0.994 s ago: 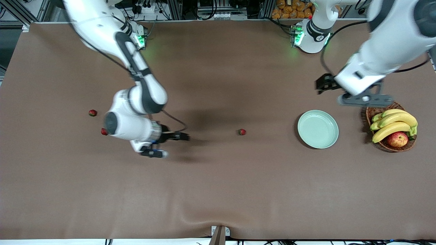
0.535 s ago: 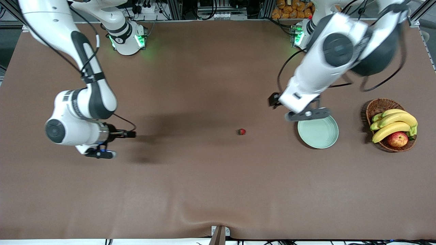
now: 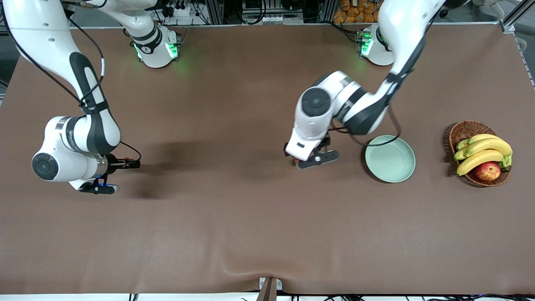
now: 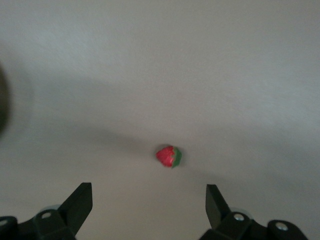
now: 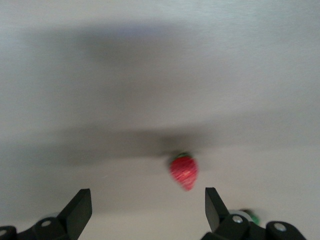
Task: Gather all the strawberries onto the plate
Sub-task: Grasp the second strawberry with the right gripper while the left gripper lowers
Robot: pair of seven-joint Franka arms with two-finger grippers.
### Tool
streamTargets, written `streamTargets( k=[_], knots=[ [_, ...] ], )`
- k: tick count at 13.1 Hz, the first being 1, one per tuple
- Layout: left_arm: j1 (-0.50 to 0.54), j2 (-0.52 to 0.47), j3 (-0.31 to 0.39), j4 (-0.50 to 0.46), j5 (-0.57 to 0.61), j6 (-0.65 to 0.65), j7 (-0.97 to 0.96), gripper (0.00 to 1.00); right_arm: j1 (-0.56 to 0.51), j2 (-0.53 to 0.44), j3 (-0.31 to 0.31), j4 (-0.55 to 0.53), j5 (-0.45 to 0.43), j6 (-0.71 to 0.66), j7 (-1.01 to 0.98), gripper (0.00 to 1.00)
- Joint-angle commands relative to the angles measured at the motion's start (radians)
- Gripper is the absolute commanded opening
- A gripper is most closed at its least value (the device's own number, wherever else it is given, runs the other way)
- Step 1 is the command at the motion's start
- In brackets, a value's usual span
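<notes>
Strawberry under left end effector, another under right end effector, both spread apart

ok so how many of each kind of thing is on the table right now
strawberries: 3 in view, one below the open left gripper, two by the open right gripper
mint-green plate: 1
wicker basket: 1
banana bunch: 1
apple: 1
total: 7
</notes>
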Motion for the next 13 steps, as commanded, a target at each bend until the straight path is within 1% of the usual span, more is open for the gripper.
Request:
streamTargets(
  k=[1,4,6,7,8,10,13],
  knots=[
    [-0.012,0.082,-0.001,0.025,0.083,0.037,-0.11,1.0,-0.039,0.048,0.021,-0.003,-0.054,0.037,-0.016,1.0],
    [-0.012,0.13,0.0,0.006,0.085,0.108,-0.174,1.0,-0.043,0.065,0.021,-0.003,-0.055,0.049,-0.021,0.99],
    [-0.015,0.16,0.0,0.003,0.085,0.149,-0.196,0.99,-0.045,0.074,0.021,-0.005,-0.054,0.047,-0.028,0.8],
    [-0.026,0.165,0.007,0.002,0.085,0.151,-0.197,0.93,-0.048,0.082,0.021,-0.003,-0.054,0.047,-0.054,0.72],
    [-0.026,0.167,0.008,-0.004,0.085,0.151,-0.199,0.88,-0.059,0.085,0.021,-0.005,-0.054,0.043,-0.074,0.67],
    [-0.027,0.174,0.008,-0.014,0.085,0.149,-0.197,0.75,-0.065,0.085,0.021,-0.005,-0.054,0.027,-0.077,0.61],
    [-0.023,0.174,0.011,-0.026,0.101,0.151,-0.197,0.65,-0.063,0.087,0.021,-0.005,-0.054,0.003,-0.076,0.54]
  ],
)
